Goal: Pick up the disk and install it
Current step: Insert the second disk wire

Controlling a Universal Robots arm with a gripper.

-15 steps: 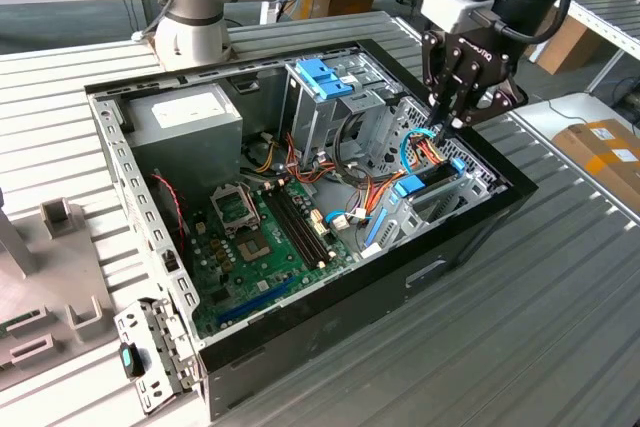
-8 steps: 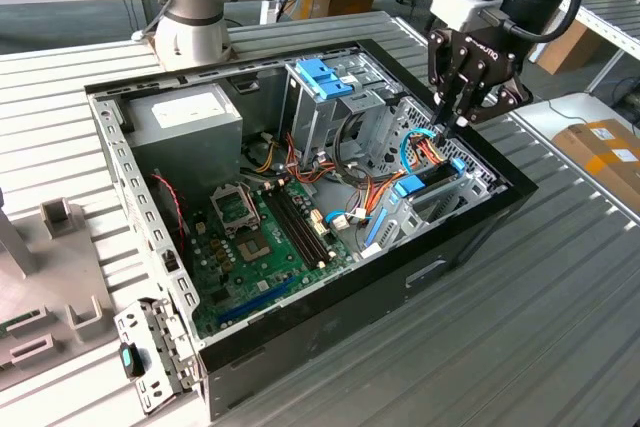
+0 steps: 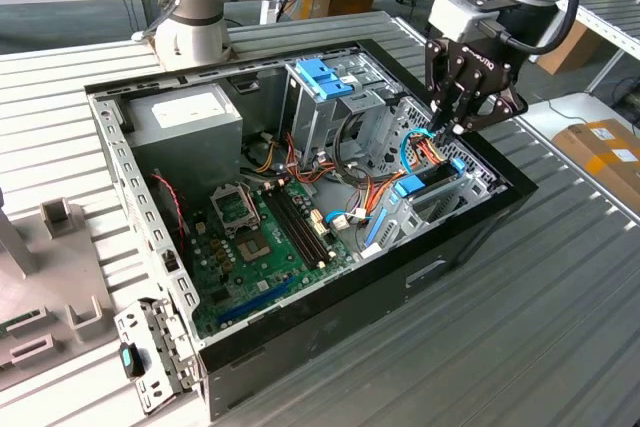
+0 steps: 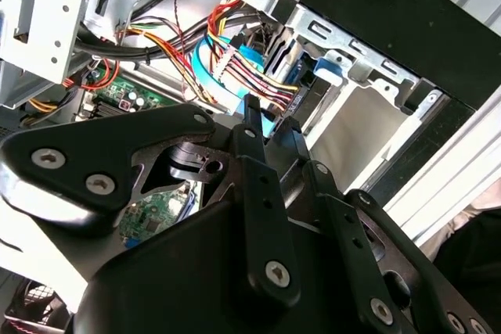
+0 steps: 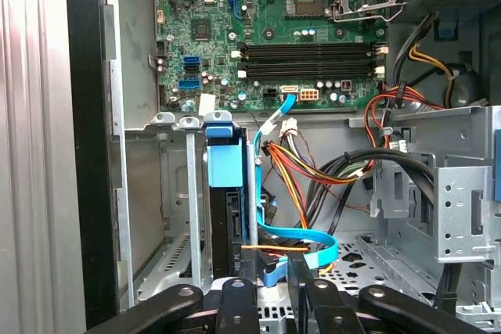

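Observation:
The disk stands on edge in a metal drive bay at the corner of the open computer case, on the exterior view's right. Its blue bracket caps the dark edge of the drive, and in the first wrist view it sits between the bay's metal rails. My gripper hovers just above the bay and the disk, apart from it. The fingers are part open with nothing held, seen over a blue flat cable in both wrist views.
A bundle of orange, yellow and black wires and a blue flat cable lie beside the bay. The green motherboard, a grey power-supply box and a metal drive cage with a blue latch share the case. A second arm's base stands behind.

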